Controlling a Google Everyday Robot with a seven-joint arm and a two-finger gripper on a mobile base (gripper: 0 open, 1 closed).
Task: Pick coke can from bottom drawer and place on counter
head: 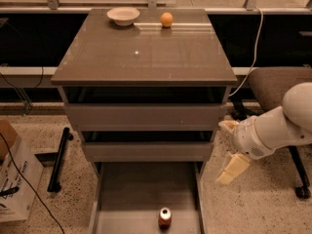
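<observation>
The coke can (165, 218), red with a silver top, stands upright on the floor of the pulled-out bottom drawer (136, 189), near its front middle. The counter (144, 52) is the glossy grey-brown top of the cabinet. My gripper (229, 147) hangs to the right of the cabinet, level with the middle drawer front, above and to the right of the can. Its two cream fingers (233, 168) are spread apart and hold nothing. The white arm comes in from the right edge.
A white bowl (123, 15) and an orange ball (166, 19) sit at the counter's far edge. A chair (280, 89) stands right of the cabinet behind my arm. A cardboard box (14, 179) and a black bar (58, 157) lie on the floor at left.
</observation>
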